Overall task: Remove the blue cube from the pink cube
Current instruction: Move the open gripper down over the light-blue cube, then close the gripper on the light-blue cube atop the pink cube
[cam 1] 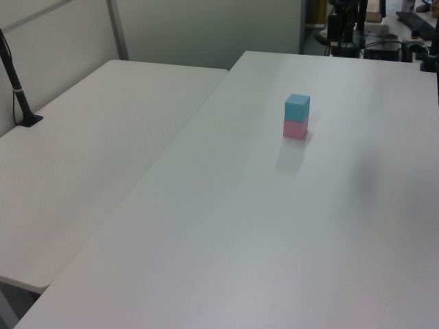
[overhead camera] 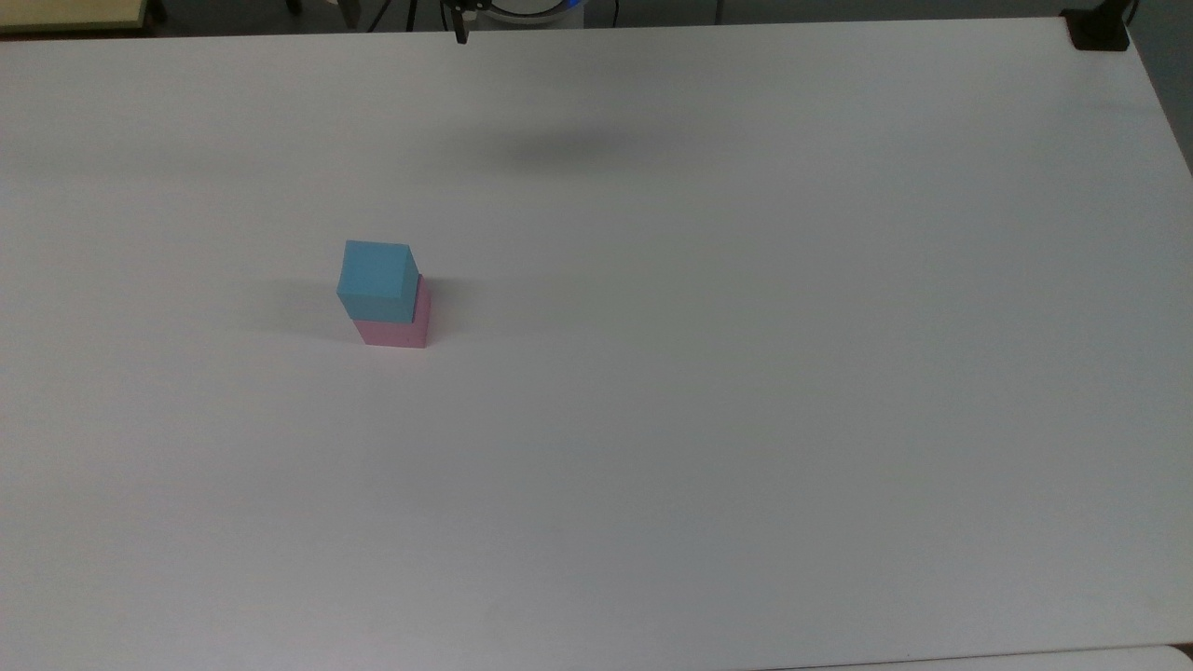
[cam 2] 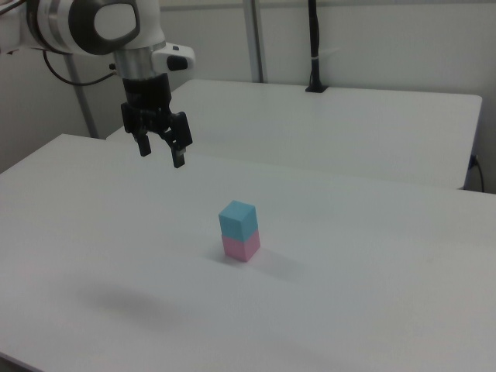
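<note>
- White tabletop (overhead camera: pixel 746 419), top view: the blue cube (overhead camera: pixel 377 280) sits stacked on the pink cube (overhead camera: pixel 399 326).
- Left view: the stack stands alone.
- Right view: the gripper (cam 2: pixel 162 155) hangs with jaws apart; cubes lie below, toward the right view's right.

White table (overhead camera: pixel 746 419) — plain matte surface. Second white table (cam 1: pixel 89 144) adjoins it in the left view, carrying a black post (cam 1: pixel 17 86) on a clamp base.
</note>
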### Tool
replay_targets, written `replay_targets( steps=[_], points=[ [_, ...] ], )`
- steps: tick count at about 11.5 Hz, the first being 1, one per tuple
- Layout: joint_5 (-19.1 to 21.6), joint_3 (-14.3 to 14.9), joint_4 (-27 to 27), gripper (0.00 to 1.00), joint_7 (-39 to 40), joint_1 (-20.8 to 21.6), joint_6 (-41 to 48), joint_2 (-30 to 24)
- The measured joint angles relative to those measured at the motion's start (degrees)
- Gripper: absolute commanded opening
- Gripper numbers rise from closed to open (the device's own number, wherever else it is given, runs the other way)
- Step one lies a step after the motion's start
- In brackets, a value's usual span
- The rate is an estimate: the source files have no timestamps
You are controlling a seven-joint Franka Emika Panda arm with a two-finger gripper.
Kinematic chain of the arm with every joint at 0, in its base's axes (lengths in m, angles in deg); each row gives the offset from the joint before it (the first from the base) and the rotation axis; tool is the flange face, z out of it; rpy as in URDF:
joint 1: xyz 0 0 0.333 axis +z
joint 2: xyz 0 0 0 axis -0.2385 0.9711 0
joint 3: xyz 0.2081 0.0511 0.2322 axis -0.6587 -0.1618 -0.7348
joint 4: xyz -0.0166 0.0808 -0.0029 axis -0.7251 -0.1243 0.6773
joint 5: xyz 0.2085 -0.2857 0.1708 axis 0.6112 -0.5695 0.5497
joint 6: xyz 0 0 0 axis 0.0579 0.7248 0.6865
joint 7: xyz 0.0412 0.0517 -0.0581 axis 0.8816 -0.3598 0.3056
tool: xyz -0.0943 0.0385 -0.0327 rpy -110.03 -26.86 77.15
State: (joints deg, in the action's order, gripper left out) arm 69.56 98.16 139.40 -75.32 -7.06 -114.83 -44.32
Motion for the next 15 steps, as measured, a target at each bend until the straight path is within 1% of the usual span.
replay_targets(
  steps=[2,4,6,8,10,12,14,15],
  points=[
    [0.0,0.0,-0.1,1.00,0.7,0.0,-0.1,0.3],
    [0.0,0.0,-0.4,1.00,1.5,-0.1,-0.7,1.9],
    [0.0,0.1,-0.6,1.00,1.6,-0.4,-3.3,3.8],
    [0.0,0.9,-0.7,1.00,1.8,-0.5,-6.5,6.0],
    [-0.1,1.1,-0.6,1.00,2.3,-1.5,-14.5,11.1],
    [-0.1,2.3,-0.7,1.00,4.6,-2.6,-21.5,17.1],
    [-0.1,2.8,-0.9,1.00,6.1,-2.9,-25.0,21.2],
    [-0.6,2.8,-1.0,0.98,6.3,-2.7,-26.0,22.9]
  ],
)
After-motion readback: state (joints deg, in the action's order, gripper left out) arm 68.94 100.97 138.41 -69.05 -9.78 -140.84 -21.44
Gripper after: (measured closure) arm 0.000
